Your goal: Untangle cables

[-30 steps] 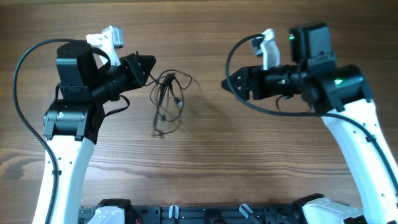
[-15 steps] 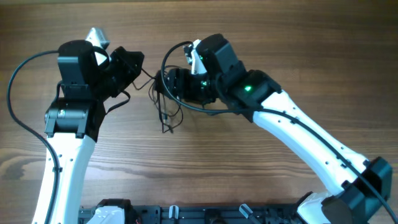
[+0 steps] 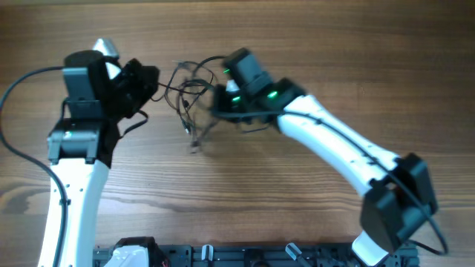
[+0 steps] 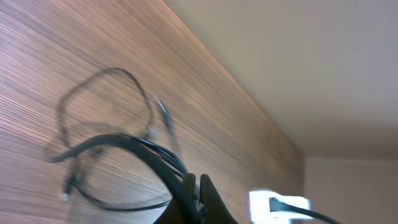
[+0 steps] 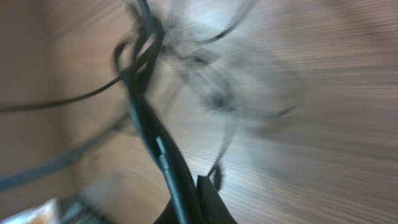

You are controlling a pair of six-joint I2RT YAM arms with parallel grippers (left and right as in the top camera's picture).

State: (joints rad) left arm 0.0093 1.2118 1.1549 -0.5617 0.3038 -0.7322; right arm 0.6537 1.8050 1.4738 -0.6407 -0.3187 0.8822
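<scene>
Overhead, left fingers (image 3: 153,80) and right fingers (image 3: 217,101) pinch the tangled cables (image 3: 189,95).

The thin cables (image 3: 190,95) look matt black plastic; the table (image 3: 245,196) is smooth, matt, grained wood

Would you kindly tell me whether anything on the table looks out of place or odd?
Only the cables stand out: a snarled bunch of thin black wires strung between the left gripper and the right gripper, both shut on strands, with one end trailing toward the front edge. Nothing looks spilled or broken.
</scene>
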